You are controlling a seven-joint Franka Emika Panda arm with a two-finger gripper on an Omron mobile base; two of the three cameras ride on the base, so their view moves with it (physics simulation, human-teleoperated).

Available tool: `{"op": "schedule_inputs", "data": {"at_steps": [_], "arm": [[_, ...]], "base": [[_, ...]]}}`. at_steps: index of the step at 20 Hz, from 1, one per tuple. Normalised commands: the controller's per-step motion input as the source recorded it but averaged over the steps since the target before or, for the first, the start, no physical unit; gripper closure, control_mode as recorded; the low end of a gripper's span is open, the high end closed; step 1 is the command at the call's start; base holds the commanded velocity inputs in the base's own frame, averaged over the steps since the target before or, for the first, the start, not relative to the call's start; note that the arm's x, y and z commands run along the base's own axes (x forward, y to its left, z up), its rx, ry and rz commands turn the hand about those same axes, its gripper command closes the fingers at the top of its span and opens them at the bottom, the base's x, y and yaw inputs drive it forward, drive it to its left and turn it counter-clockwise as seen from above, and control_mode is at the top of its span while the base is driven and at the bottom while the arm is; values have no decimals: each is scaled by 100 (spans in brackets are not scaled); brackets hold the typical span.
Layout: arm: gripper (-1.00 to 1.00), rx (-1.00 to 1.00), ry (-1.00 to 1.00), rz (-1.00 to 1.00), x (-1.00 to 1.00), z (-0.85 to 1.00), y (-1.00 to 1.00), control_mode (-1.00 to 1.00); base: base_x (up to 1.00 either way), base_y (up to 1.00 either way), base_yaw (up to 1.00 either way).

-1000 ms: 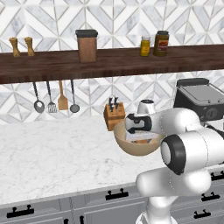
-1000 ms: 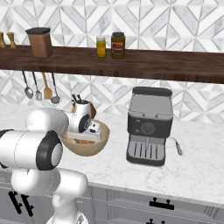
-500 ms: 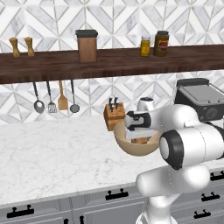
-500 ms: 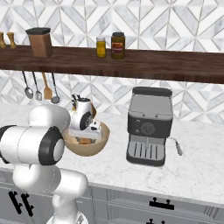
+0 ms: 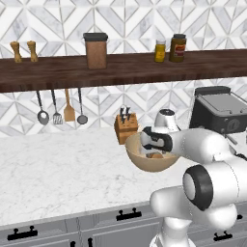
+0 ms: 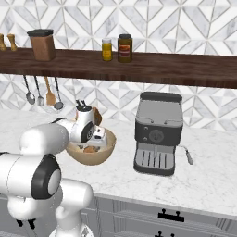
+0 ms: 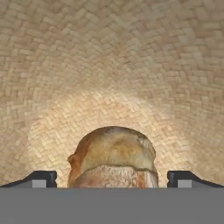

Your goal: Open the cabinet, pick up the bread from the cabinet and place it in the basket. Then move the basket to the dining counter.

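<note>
Gripper inside the basket, jaws spread wide and released. The bread lies directly between the two fingertips, apart from both, resting on the woven basket floor just ahead of the hand. Beyond the bread, the basket wall curves up on all sides of the gripper.

In the left base view, the gripper sits low within the basket, with the bread just beneath it. Behind the hand stands the knife block; to one side of it, the coffee machine; farther back, the wall shelf.

Risks, as judged: withdrawing at a slant could catch a finger on the basket rim and tip or drag the basket; a subsequent grasp on the thin rim could slip, spilling the bread; a sideways swing could strike the knife block close behind.
</note>
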Motion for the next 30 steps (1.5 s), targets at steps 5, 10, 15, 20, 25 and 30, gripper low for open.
{"op": "schedule_inputs", "data": {"at_steps": [5,10,15,20,25,30], "arm": [[-100,-2,-2,7,-29,100,2,-100],[-100,-2,-6,8,-90,64,8,-100],[-100,0,-12,13,-83,49,37,-100],[-100,-12,0,21,1,16,56,-100],[-100,-19,8,11,62,-18,50,-100],[-100,-10,14,10,87,-38,0,-100]], "base": [[0,0,0],[0,0,0],[0,0,0],[0,0,0],[0,0,0],[0,0,0]]}}
